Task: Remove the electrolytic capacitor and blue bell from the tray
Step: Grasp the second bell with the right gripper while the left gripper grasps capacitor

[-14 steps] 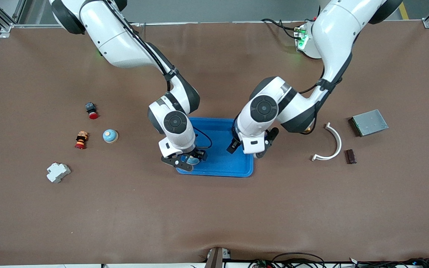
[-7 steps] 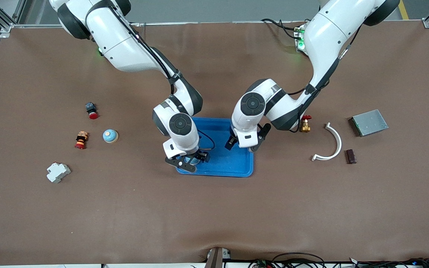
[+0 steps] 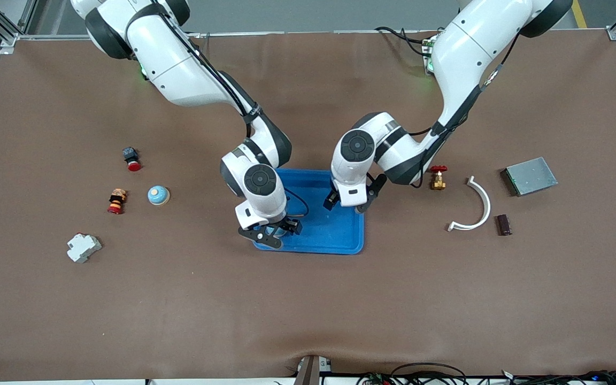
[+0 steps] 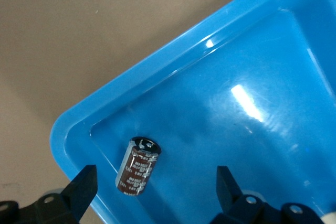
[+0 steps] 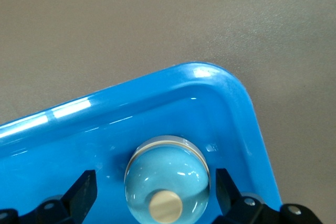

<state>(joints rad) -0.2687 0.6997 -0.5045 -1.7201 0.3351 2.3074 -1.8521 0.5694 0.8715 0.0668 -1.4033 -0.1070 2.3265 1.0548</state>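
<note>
While both my arms hang over the blue tray point(image 3: 335, 238), each gripper stands wide apart, holding nothing. My right gripper point(image 5: 152, 192) straddles the blue bell point(image 5: 167, 178), which sits in a tray corner close under the rim. My left gripper point(image 4: 155, 182) brackets the electrolytic capacitor point(image 4: 138, 166), lying on its side in another corner. I judge this the approach step: next, my left gripper must lower and close, while my right, already down at the bell, only has to close. The rim may crowd my fingers. Farther out on the tabletop point(image 3: 308, 310) lie a second bell point(image 3: 158, 195), a brass valve point(image 3: 437, 178) and a white curved piece point(image 3: 471, 182).
</note>
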